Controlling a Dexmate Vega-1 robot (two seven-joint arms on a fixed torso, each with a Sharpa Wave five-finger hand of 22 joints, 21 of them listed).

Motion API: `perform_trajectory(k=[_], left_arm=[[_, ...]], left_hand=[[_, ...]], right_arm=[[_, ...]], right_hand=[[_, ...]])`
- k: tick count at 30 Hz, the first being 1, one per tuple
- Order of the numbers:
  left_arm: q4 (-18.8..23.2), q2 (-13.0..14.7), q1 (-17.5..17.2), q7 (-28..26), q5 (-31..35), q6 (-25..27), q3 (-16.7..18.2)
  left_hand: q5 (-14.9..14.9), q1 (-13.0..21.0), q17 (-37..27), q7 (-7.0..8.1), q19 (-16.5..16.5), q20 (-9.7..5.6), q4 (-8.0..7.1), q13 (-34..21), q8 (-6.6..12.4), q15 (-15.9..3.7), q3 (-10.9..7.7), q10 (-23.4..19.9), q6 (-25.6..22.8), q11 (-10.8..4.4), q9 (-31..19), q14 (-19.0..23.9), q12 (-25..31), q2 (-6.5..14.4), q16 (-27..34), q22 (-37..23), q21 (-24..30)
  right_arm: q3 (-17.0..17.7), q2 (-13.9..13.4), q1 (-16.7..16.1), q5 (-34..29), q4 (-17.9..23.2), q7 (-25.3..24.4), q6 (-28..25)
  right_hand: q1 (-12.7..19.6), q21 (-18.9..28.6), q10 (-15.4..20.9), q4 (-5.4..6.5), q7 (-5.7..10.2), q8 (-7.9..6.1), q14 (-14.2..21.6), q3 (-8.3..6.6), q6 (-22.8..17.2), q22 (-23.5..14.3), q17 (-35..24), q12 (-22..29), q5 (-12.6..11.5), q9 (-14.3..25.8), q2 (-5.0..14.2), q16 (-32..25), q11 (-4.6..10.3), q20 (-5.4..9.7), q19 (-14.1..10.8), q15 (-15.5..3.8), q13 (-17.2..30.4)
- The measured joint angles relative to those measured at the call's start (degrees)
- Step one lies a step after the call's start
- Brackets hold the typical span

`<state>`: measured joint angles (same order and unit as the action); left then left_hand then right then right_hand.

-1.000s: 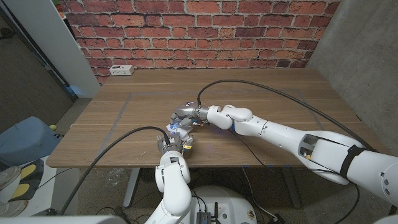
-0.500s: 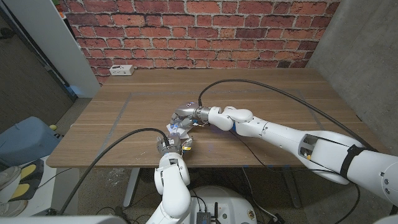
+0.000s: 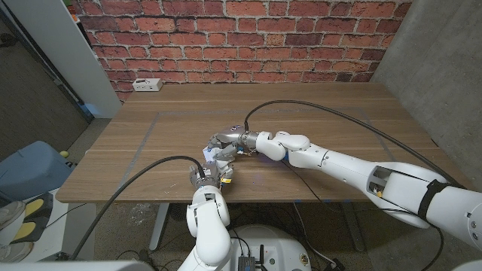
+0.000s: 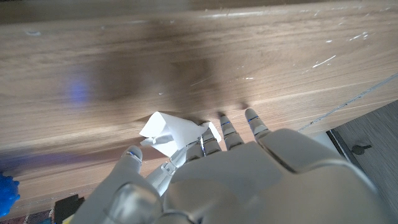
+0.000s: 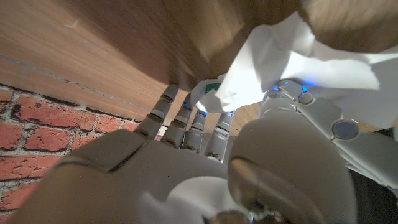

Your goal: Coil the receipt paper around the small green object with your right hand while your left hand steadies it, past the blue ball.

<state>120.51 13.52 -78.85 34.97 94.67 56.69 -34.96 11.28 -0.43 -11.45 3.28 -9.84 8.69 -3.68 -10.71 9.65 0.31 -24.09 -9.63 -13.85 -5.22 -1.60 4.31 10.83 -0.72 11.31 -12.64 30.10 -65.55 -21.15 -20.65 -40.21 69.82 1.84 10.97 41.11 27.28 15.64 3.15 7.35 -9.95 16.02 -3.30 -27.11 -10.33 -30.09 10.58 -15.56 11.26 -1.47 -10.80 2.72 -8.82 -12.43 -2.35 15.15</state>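
Brick wall (image 3: 241, 38) backs the wooden surface (image 3: 316, 105), which carries a white box (image 3: 147, 85) at its far left corner. Receipt paper (image 3: 215, 155) lies crumpled near the front edge, between both robot hands. Right robot hand (image 3: 226, 141) grips the paper from the far side; the right wrist view shows a glimpse of the small green object (image 5: 211, 86) beside the paper (image 5: 292, 62). Left robot hand (image 3: 208, 175) touches the paper (image 4: 171, 132) with its fingertips (image 4: 211, 138); whether it grips cannot be determined. Blue ball (image 4: 6, 193) sits beside this hand.
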Motion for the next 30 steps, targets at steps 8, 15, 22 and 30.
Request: perform_trajectory(k=[8,15,22,30], left_arm=[[0.1,0.0,-0.3,-0.5,0.2,-0.1,-0.1],[0.3,0.1,-0.6,-1.7,0.0,-0.2,-0.1],[0.9,0.8,-1.5,-4.8,-1.6,-0.3,-0.3],[1.5,2.6,-3.4,-17.7,-9.5,-1.3,-0.4]], left_hand=[[0.0,0.3,0.0,0.00,0.0,0.00,-0.06,0.0,0.41,-0.08,-0.06,0.1,0.2,0.09,0.0,-0.5,0.2,0.3,0.0,0.0,0.0],[0.0,0.3,0.0,0.20,0.0,0.00,-0.11,-0.1,0.56,0.11,0.00,0.1,0.4,0.12,-1.1,-0.7,0.5,0.3,0.0,0.0,0.0],[0.0,1.2,0.2,0.51,-0.2,0.19,-0.52,-0.4,0.58,0.83,-0.07,1.6,0.9,1.64,-1.6,-1.4,0.4,1.2,-0.1,0.0,0.0],[0.0,3.6,0.4,2.47,0.0,0.64,-0.38,-0.5,0.93,1.20,-1.77,2.7,3.1,2.24,-9.0,-2.3,0.4,3.6,-0.3,0.0,0.0]], right_arm=[[2.8,-0.4,-0.7,5.5,-0.8,0.7,3.4],[5.3,0.3,-1.2,11.8,-3.9,1.1,8.5],[7.4,1.1,-1.6,18.1,-6.5,1.2,13.0],[10.6,2.8,-2.4,24.9,-11.2,1.6,17.1]], right_hand=[[-6.1,-2.7,-7.0,2.68,-1.12,0.28,-5.6,3.67,9.8,0.0,0.7,0.0,-1.2,0.1,-1.62,0.0,-1.08,-1.74,3.4,1.24,-0.3],[-7.7,-3.3,-7.9,3.34,-1.50,-0.03,-6.4,4.33,11.0,0.0,0.9,0.0,-1.6,0.1,-0.94,-0.3,-1.19,-2.15,3.8,1.43,-0.5],[-8.4,-3.6,-7.4,3.57,-1.50,-0.45,-6.4,4.56,11.0,0.1,0.9,0.5,-1.6,0.1,-0.62,-0.7,-1.62,-2.47,3.4,1.43,-0.5],[-9.0,-3.8,-7.1,3.81,-1.73,-0.66,-6.7,4.80,10.7,0.1,0.9,0.7,-2.1,-0.1,-0.01,-0.7,-1.92,-2.47,3.4,1.74,-0.5]])
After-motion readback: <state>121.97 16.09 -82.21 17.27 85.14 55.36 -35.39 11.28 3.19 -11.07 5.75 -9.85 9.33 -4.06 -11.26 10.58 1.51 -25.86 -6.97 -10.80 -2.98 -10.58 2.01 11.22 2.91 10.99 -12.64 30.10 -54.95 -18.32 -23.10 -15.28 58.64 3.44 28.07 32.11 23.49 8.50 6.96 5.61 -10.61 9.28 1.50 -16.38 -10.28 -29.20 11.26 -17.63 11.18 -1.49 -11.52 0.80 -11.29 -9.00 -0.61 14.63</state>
